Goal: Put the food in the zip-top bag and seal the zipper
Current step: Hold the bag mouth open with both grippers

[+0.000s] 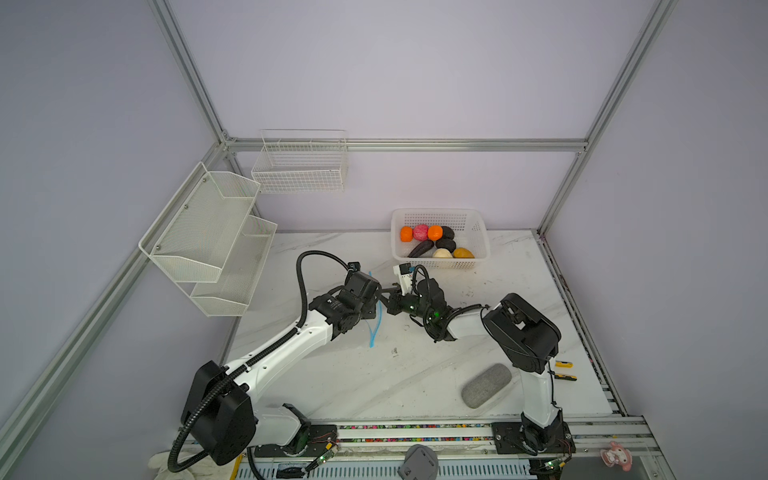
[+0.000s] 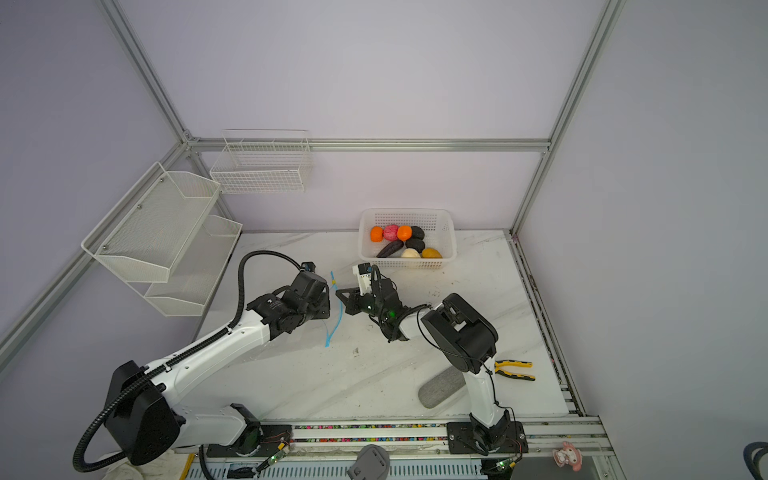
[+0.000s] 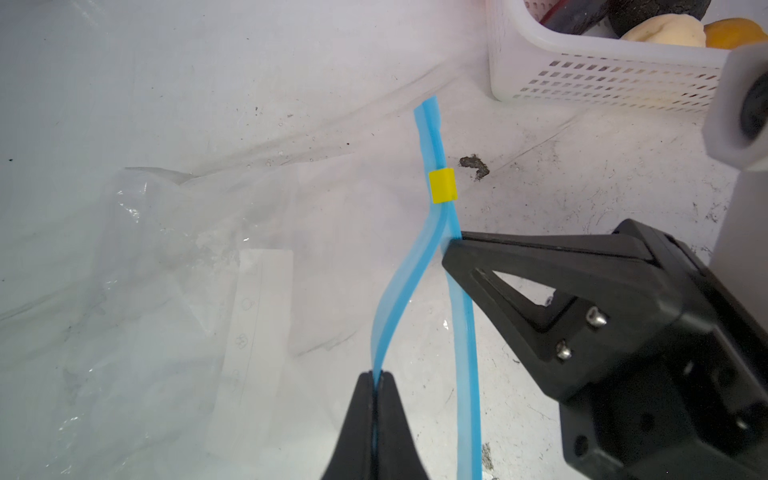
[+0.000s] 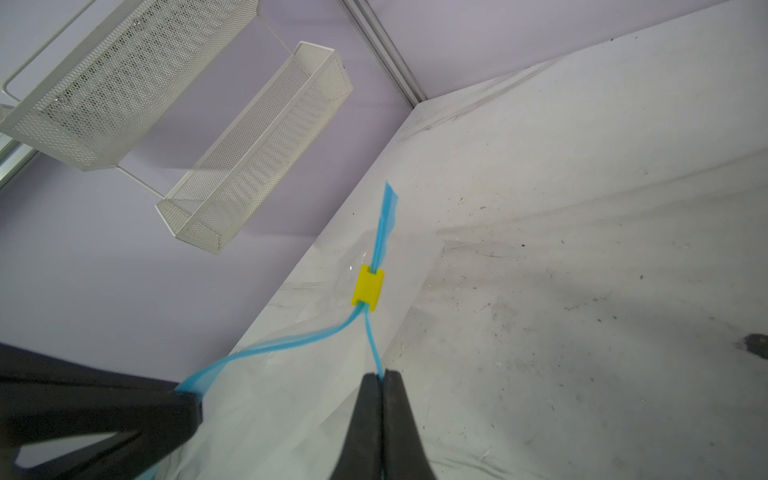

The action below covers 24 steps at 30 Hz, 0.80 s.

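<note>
Bag: on the table, by my left arm.
Zipper: split past yellow tab.
Left gripper: clenched on one strip.
Right gripper: pinches the other.
Food: in basket.

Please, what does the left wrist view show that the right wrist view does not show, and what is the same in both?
Only the left wrist view: the white basket with the food in it. Only the right wrist view: the white mesh shelf on the purple wall. Both: the clear zip-top bag, its blue zipper split into two lips past the yellow tab, the left gripper shut on one lip and the right gripper shut on the other.
</note>
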### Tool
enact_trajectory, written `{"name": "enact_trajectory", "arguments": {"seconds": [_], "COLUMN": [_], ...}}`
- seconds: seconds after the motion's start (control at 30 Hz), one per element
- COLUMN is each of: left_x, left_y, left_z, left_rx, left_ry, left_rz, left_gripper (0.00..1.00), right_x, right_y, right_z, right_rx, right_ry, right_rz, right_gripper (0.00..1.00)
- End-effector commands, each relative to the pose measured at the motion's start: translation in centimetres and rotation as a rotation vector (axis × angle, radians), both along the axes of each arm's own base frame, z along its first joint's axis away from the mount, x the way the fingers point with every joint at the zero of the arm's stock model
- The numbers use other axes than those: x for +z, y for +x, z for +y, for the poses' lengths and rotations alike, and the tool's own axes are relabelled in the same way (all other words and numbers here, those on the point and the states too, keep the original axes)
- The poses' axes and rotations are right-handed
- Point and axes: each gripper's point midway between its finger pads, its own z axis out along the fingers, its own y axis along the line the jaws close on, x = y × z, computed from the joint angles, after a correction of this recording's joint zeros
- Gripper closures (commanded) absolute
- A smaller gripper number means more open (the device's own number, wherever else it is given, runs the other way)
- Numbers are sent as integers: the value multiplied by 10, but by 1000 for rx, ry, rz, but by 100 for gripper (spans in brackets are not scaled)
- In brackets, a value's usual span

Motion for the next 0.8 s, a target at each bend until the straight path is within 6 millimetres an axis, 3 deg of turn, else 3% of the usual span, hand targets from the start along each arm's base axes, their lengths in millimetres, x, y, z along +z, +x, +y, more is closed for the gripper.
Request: {"name": "enact_trajectory", "arguments": {"seconds": [0.0,0.77], "left_x": [9,0], "left_y": [-1,-7], "left_z": [14,39], "left_rx": [54,113], "left_ry": [-16,-26], "left_rz": [-31,-15], "left_gripper": [100,100], "right_x": [-8,-26], "right_y": [7,12], "right_z": [-4,-18], "right_rx": [-23,-66], "right_ry": [-5,-37], "right_rz": [23,47], "right_gripper": [100,100]}}
